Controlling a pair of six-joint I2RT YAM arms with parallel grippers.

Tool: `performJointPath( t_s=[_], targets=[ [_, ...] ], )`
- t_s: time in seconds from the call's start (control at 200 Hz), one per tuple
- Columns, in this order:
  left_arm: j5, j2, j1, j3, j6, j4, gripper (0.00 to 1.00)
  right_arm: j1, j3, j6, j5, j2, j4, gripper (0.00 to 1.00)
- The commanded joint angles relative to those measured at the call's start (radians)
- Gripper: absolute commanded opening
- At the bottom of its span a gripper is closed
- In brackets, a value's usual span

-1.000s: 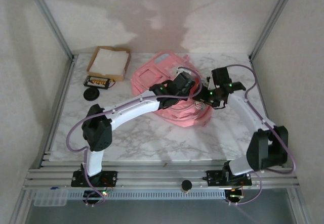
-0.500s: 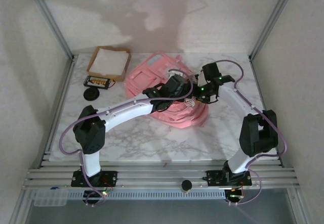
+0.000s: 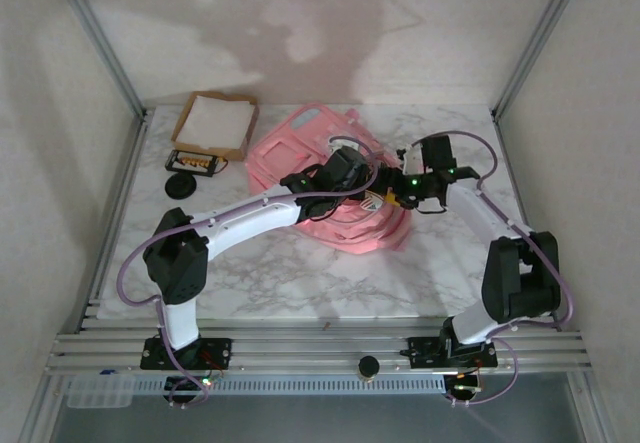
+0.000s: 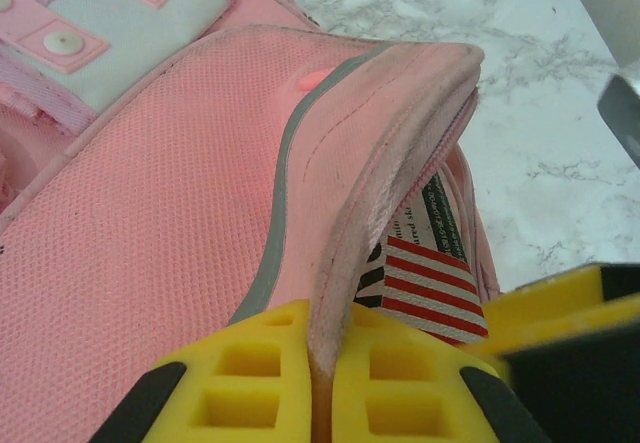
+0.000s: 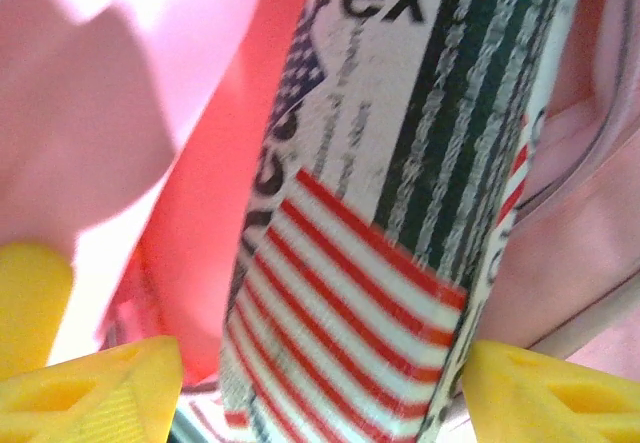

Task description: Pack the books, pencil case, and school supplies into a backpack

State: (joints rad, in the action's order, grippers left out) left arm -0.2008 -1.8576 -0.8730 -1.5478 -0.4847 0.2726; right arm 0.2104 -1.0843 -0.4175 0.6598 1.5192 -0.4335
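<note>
The pink backpack (image 3: 300, 153) lies at the middle back of the table. My left gripper (image 3: 362, 185) is shut on the rim of its opening (image 4: 400, 133), with the fabric edge pinched between the yellow pads (image 4: 250, 373) and lifted. A flat item printed with red-and-white stripes and dark green bands (image 4: 425, 278) pokes out of the opening; I cannot tell whether it is the pencil case. My right gripper (image 5: 320, 393) is open around this item (image 5: 370, 213) at the mouth of the backpack (image 5: 190, 213), with a gap on the left side. The books are out of view.
A shallow cardboard tray with a white sheet (image 3: 215, 123) stands at the back left. In front of it lie a small black box with orange contents (image 3: 194, 162) and a black disc (image 3: 180, 185). Bare marble stretches along the near side of the table (image 3: 300, 273).
My right gripper went in toward the backpack's mouth and its jaws widened around the striped item. The left arm shifted slightly left, still pinching the rim.
</note>
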Motion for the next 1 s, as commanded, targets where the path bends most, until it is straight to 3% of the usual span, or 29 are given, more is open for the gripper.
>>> performJointPath(
  t_s=[0.0,0.1,0.421,0.576,0.716,0.796,0.996],
  targets=[
    [0.037,0.050,-0.004,0.000,-0.046,-0.078,0.00,-0.003,0.008,-0.051,0.105,-0.064,0.069,0.74],
    [0.080,0.057,-0.007,0.017,-0.048,-0.105,0.00,-0.009,0.018,-0.100,0.119,-0.015,0.138,0.61],
    [0.081,0.071,-0.007,0.015,-0.096,-0.117,0.00,0.021,0.074,-0.255,0.120,0.120,0.384,0.37],
    [0.101,0.054,-0.009,0.010,-0.130,-0.118,0.00,0.046,0.080,-0.361,0.139,0.128,0.611,0.36],
    [0.027,0.060,-0.007,0.003,-0.107,-0.071,0.00,-0.001,0.053,-0.260,-0.039,0.093,0.423,0.37],
    [0.020,0.067,-0.004,0.014,-0.097,-0.067,0.00,-0.046,0.105,-0.269,-0.056,0.063,0.411,0.39],
    [0.034,0.058,-0.012,0.021,-0.035,-0.071,0.00,-0.052,0.076,-0.266,-0.121,0.089,0.402,0.36]
  ],
)
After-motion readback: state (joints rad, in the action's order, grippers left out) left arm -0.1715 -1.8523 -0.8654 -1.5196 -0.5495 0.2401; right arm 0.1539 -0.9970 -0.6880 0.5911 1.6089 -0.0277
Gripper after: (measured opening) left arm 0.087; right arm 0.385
